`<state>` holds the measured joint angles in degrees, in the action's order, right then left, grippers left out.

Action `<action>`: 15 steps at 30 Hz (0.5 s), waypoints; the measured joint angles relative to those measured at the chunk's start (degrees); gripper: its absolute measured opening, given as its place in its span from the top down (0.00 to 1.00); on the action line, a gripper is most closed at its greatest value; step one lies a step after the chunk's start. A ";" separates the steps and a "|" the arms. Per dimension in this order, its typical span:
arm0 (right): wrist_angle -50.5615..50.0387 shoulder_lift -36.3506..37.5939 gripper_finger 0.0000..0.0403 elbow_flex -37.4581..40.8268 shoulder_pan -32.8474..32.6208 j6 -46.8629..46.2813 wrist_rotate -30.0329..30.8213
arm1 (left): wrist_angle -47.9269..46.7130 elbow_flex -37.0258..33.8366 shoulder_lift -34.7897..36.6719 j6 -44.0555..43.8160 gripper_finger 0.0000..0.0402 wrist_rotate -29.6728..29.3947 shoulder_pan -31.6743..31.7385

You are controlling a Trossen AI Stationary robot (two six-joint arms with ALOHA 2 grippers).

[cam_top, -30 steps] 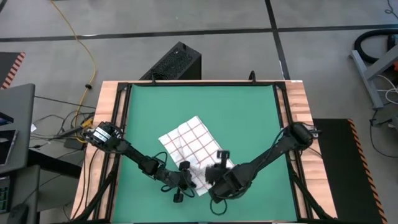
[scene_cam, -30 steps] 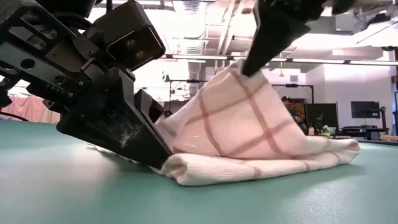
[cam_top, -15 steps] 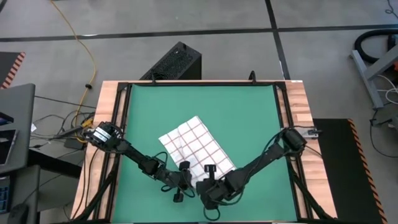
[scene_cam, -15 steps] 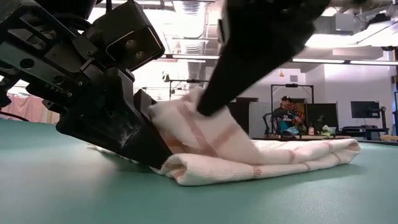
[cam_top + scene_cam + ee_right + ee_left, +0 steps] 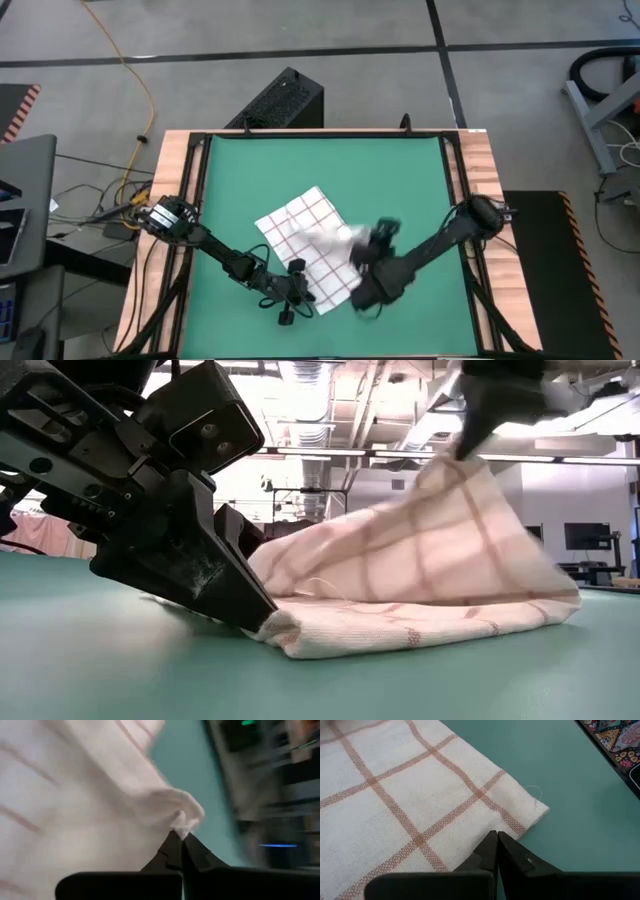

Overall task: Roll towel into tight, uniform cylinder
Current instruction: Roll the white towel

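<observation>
Towel (image 5: 308,243) lies on the green mat (image 5: 400,180) of the tabletop, toward its near edge, with one corner lifted off the surface. The right gripper (image 5: 179,834) has its jaws pinched together on that corner and holds it high, so the cloth slopes up from the flat part in the low view. Half a second ago this gripper was lower and nearer the left one, with the corner bunched close to it; now it has swung away to the right and the raised cloth is stretched out wider. The left gripper (image 5: 497,834) stays where it was, jaws closed, tips pressing the towel's near edge to the mat.
</observation>
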<state>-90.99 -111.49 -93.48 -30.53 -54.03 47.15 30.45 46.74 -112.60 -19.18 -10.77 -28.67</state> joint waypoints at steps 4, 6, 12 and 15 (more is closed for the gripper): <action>16.18 4.36 0.99 3.39 1.41 5.11 -1.17 | -0.24 0.00 0.00 -0.39 1.00 -0.05 0.01; 23.40 3.86 0.99 3.55 1.65 8.98 -2.19 | -0.19 0.00 0.00 -0.80 1.00 0.07 0.01; 45.54 -3.60 0.99 3.74 0.91 19.76 -10.88 | -0.86 0.00 0.00 -0.98 1.00 -0.01 0.01; 50.18 -6.72 0.99 3.73 -0.71 20.50 -13.46 | -1.06 0.00 0.00 -0.98 1.00 0.00 0.01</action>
<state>-40.81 -118.21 -89.75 -31.24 -33.54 33.69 29.39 46.74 -112.60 -20.16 -10.76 -28.67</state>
